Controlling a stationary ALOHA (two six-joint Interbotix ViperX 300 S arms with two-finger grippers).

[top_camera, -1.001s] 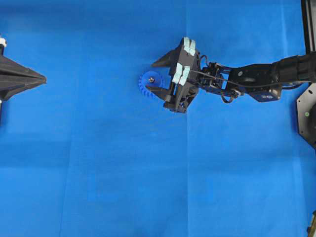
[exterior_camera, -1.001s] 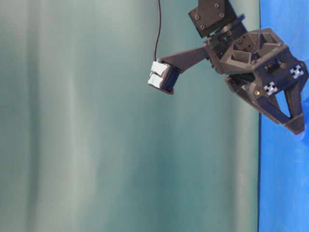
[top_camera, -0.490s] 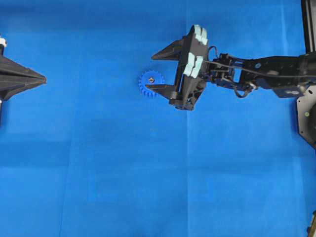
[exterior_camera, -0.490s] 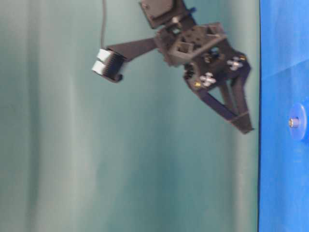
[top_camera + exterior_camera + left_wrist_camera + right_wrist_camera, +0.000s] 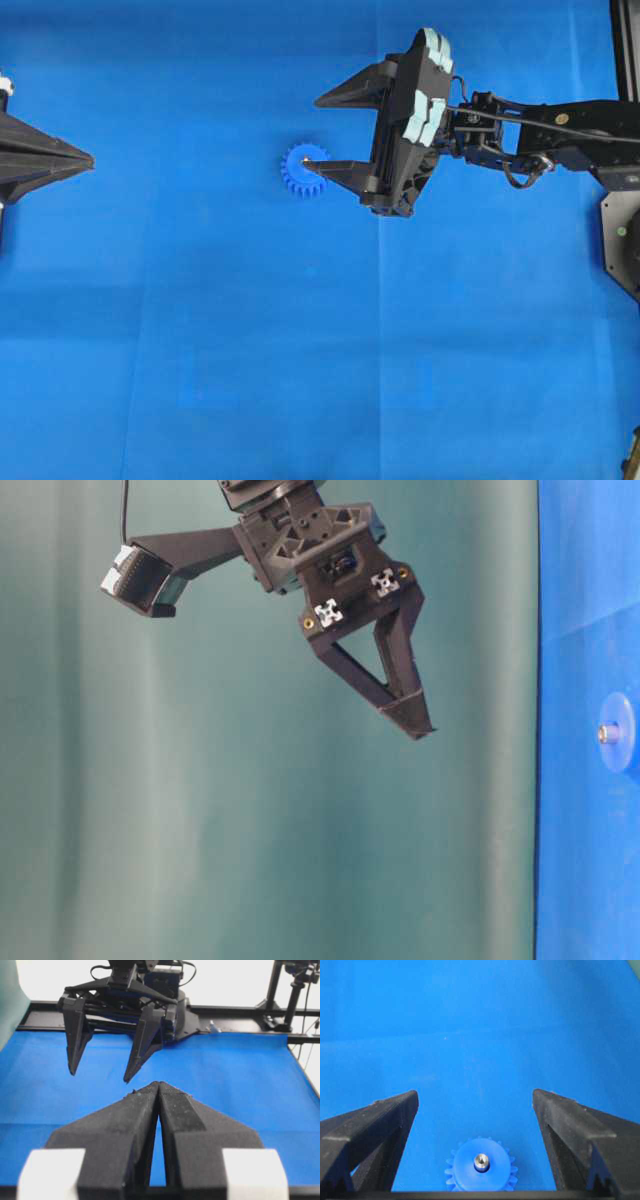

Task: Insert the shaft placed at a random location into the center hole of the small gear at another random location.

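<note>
The small gear (image 5: 481,1165) lies flat on the blue cloth, with the shaft (image 5: 481,1161) standing upright in its hub. The shaft fills the center hole, so the hole is hidden. My right gripper (image 5: 475,1095) hangs open above and just right of the small gear (image 5: 300,172), holding nothing. In the table-level view the right gripper (image 5: 415,720) is well off the cloth, apart from the small gear (image 5: 622,732) and the shaft (image 5: 604,733). My left gripper (image 5: 88,158) rests shut at the far left edge, its fingertips (image 5: 158,1085) pressed together and pointing at the right gripper (image 5: 100,1075).
Blue cloth (image 5: 300,350) covers the whole work surface. A black frame and mounting plate (image 5: 622,220) stand along the right edge. A green backdrop (image 5: 200,800) fills the table-level view.
My right gripper, open throughout, has risen off the small gear and drawn back to the right. The small gear and shaft stay in place.
</note>
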